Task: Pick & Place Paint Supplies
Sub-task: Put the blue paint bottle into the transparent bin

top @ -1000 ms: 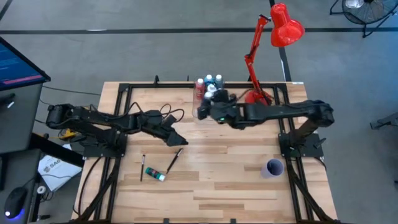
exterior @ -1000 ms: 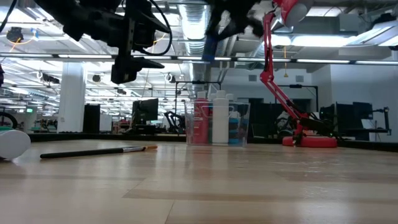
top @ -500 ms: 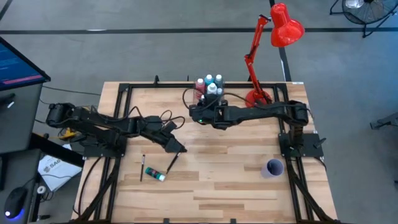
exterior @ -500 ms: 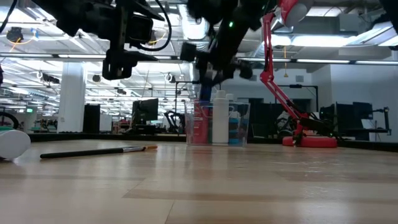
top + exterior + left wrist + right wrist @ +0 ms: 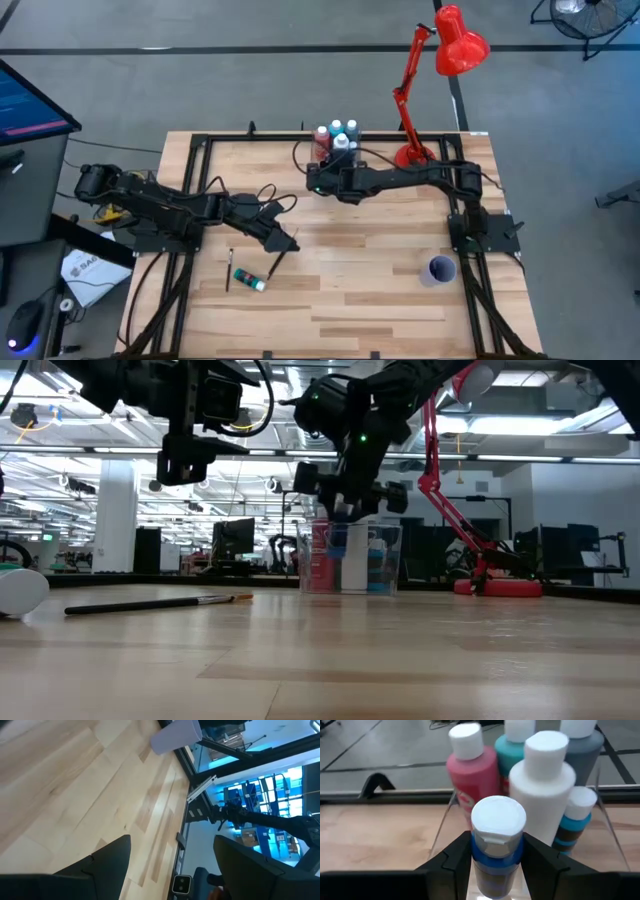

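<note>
Now right tool (image 5: 496,851) clenched on small blue bottle (image 5: 497,845), over clear box (image 5: 348,558), left tool (image 5: 290,243) released.

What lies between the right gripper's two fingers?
A small blue bottle with a white cap, clamped in the right gripper over the clear box; the right wrist view shows it.

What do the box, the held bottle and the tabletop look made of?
Box: clear hard plastic, seemingly; bottles show through its walls. Bottle in the right gripper: likely plastic, with a matte white cap. Tabletop: light wood planks, with visible grain and seams.
</note>
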